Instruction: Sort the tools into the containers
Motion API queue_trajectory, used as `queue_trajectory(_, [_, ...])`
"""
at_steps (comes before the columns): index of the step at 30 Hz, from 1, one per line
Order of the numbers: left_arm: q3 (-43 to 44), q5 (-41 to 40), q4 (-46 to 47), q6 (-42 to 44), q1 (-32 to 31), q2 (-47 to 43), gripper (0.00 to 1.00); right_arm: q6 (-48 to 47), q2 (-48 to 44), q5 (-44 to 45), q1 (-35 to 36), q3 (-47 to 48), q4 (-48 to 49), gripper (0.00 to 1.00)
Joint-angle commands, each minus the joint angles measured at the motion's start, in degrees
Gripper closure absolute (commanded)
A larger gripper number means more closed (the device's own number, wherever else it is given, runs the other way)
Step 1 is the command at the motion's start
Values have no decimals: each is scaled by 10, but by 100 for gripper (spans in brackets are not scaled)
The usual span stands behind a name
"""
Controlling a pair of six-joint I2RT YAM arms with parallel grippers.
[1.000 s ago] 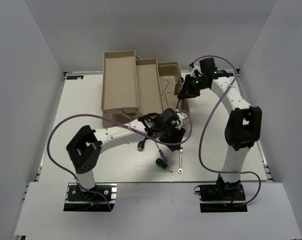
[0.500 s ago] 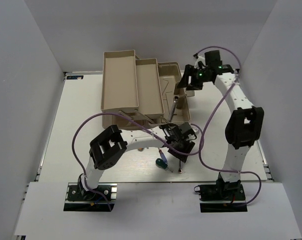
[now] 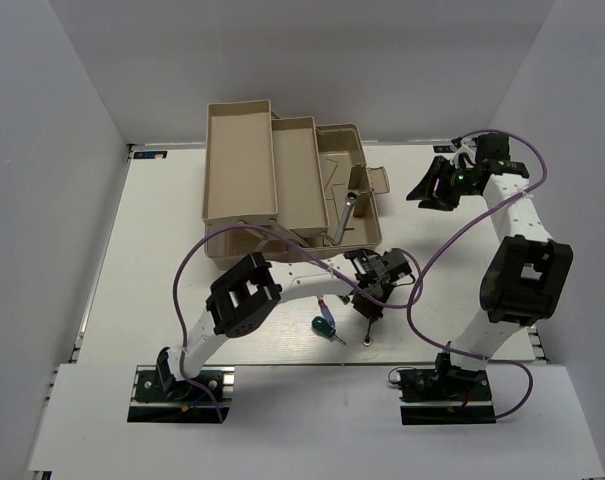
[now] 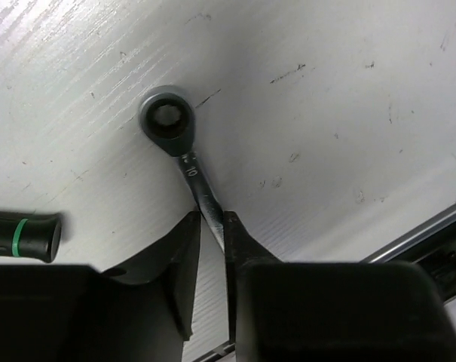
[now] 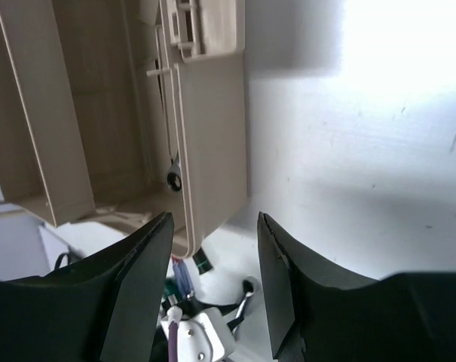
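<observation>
My left gripper [image 3: 370, 308] [image 4: 212, 219] is low over the table, shut on the shaft of the small silver wrench [image 4: 169, 123]. The wrench still lies flat, its ring end pointing at the front edge [image 3: 365, 340]. A stubby green-handled screwdriver [image 3: 325, 323] lies just left of it. The larger wrench [image 3: 343, 214] [image 5: 172, 178] rests inside the open beige toolbox [image 3: 367, 225] [image 5: 212, 151]. My right gripper [image 3: 437, 186] [image 5: 214, 226] is open and empty, right of the toolbox. The other green screwdriver shows its black end in the left wrist view.
Two beige fold-out trays [image 3: 240, 165] [image 3: 298, 172] rise to the left of the toolbox base. A purple-handled screwdriver [image 5: 181, 273] lies by the toolbox's front corner, under the left arm. Purple cables loop beside both arms. The table's front edge [image 3: 312, 363] is close to the small wrench.
The right gripper let the larger wrench go into the toolbox and drew back to the right. The left gripper moved right and forward and closed on the small wrench.
</observation>
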Motion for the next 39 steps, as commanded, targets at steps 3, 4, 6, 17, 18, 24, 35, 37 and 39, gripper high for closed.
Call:
queue_trajectory(3, [23, -61, -118, -33, -21, 71, 67, -1, -52, -60, -21, -22, 16, 46])
queue_trajectory(4, [23, -61, -126, -33, -21, 71, 67, -1, -57, -63, -24, -26, 17, 46])
queue_trajectory(6, [23, -68, -138, -39, -21, 85, 64, 0, -59, -73, -29, -37, 22, 46])
queue_trajectory(17, [21, -82, -160, -39, -37, 134, 64, 12, -81, -103, -58, -80, 28, 46])
queue_trajectory(18, [29, -96, -167, -39, -37, 141, 69, 13, -84, -104, -60, -83, 31, 46])
queue_trajectory(24, [26, -120, -193, -39, -42, 180, 85, 18, -94, -115, -73, -101, 40, 46])
queue_trajectory(35, [79, -126, -177, -12, -42, 112, 100, 17, -109, -129, -86, -122, 37, 46])
queue_trajectory(37, [94, -119, -177, -12, -42, 97, 100, 16, -114, -129, -87, -128, 36, 46])
queue_trajectory(39, [102, -112, -170, -5, -36, 77, 100, 9, -116, -126, -88, -133, 36, 46])
